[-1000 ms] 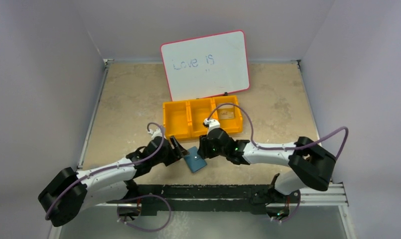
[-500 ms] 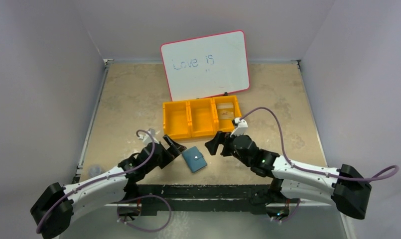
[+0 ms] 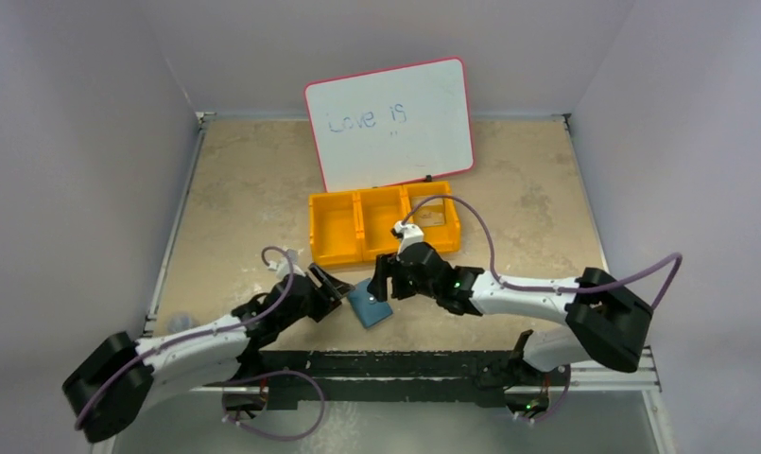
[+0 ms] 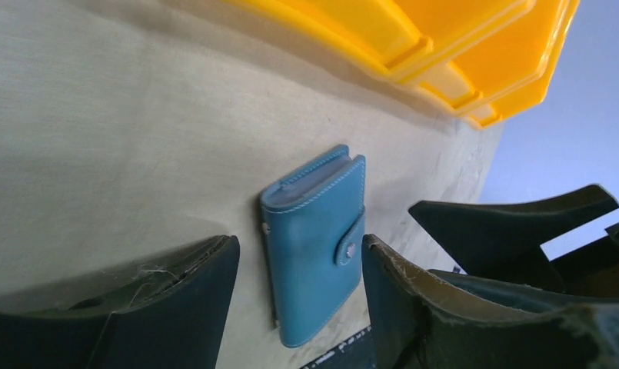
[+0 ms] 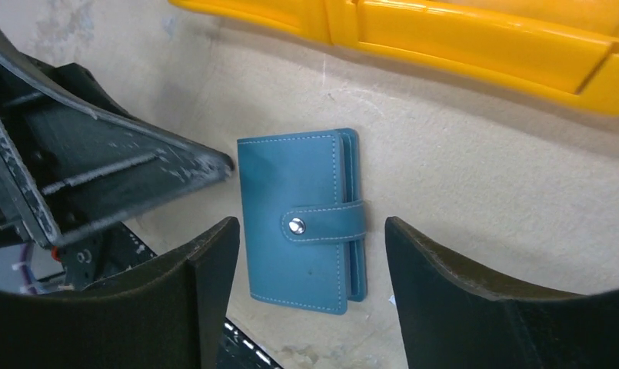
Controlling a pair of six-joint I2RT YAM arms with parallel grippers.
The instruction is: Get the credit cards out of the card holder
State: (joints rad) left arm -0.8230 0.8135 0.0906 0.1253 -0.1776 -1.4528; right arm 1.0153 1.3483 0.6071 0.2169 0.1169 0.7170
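Flanking closed card holder (image 3: 370, 306): left gripper (image 4: 300, 247), right gripper (image 5: 312, 228), open.

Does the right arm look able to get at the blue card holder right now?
Probably yes. The right tool hangs open close over the closed card holder, with nothing lying on it. The left tool, also open, sits close on the other side and might crowd the approach.
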